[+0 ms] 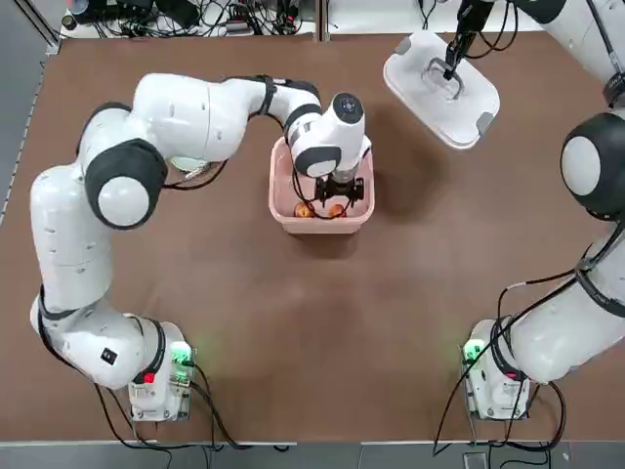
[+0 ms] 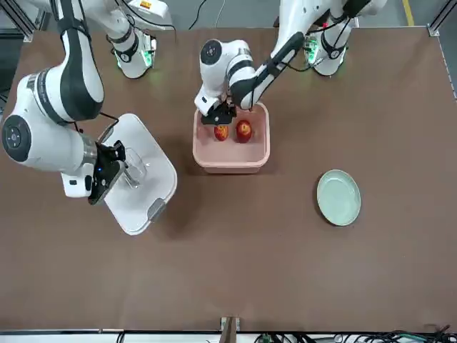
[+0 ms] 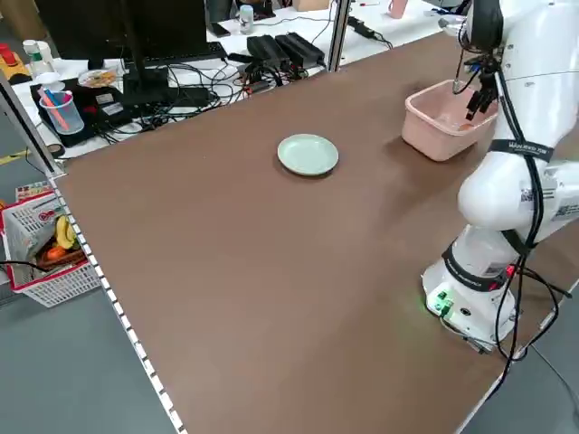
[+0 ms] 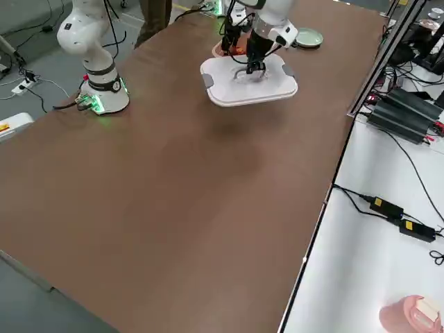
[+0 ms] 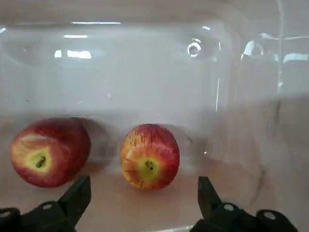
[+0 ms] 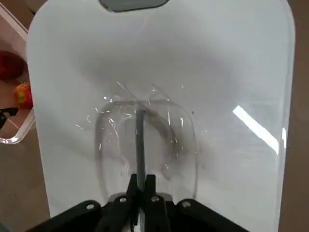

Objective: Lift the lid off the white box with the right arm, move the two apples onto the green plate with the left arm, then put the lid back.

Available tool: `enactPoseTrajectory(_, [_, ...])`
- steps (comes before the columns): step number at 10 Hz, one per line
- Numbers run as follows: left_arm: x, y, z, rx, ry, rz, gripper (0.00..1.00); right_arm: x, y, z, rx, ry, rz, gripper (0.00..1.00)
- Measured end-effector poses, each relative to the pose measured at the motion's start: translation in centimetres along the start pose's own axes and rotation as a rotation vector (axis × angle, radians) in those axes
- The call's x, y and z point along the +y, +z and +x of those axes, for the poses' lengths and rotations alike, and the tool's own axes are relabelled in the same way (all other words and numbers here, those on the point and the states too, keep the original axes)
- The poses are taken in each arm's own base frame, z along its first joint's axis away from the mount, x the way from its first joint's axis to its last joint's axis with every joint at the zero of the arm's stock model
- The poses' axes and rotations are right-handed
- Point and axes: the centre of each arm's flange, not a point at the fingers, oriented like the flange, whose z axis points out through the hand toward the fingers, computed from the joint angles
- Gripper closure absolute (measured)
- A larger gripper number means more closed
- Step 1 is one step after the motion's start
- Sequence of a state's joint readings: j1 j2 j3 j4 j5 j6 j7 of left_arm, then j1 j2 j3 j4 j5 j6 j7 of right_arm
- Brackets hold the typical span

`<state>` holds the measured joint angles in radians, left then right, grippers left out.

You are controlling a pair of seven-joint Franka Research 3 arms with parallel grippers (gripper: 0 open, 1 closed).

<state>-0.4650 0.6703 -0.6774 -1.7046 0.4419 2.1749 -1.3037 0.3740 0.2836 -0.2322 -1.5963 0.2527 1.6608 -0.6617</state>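
The white box (image 1: 281, 200) stands mid-table with its top uncovered, and two red apples (image 2: 221, 132) (image 2: 243, 130) lie side by side on its pink floor. My left gripper (image 5: 142, 193) is down inside the box and open. Its fingers (image 5: 77, 195) stand on either side of the apple (image 5: 149, 155) nearer my right, just short of it. My right gripper (image 6: 140, 186) is shut on the bar handle of the lid (image 6: 159, 72). It holds the lid (image 1: 441, 88) above the table, to the box's far right. The green plate (image 2: 338, 196) sits bare to my left.
The second apple (image 5: 48, 151) lies close beside the first. The box walls (image 5: 145, 72) enclose the left gripper on all sides. Cables and gear (image 3: 271, 45) lie beyond the table's far edge. Open tabletop (image 2: 250, 271) stretches on the far side of the box and plate.
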Motion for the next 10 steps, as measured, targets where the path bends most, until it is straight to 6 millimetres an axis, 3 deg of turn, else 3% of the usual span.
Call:
enactPoseTrajectory(2, [-0.2, 1.9, 0.1, -0.012, 0.011, -0.004, 0.06, 0.0, 0.0, 0.0, 0.000, 0.000, 0.000, 0.93])
enactPoseTrajectory(4, [-0.2, 3.7, -1.0, -0.006, 0.045, -0.032, 0.08, 0.0, 0.0, 0.0, 0.000, 0.000, 0.000, 0.93])
enactPoseTrajectory(7, [0.0, 4.2, -1.9, 0.007, 0.067, -0.033, 0.07, 0.0, 0.0, 0.0, -0.001, 0.000, 0.001, 0.93])
enactPoseTrajectory(10, [-0.4, 4.3, -1.2, 0.013, 0.056, -0.031, 0.08, 0.0, 0.0, 0.0, -0.001, 0.000, 0.001, 0.93])
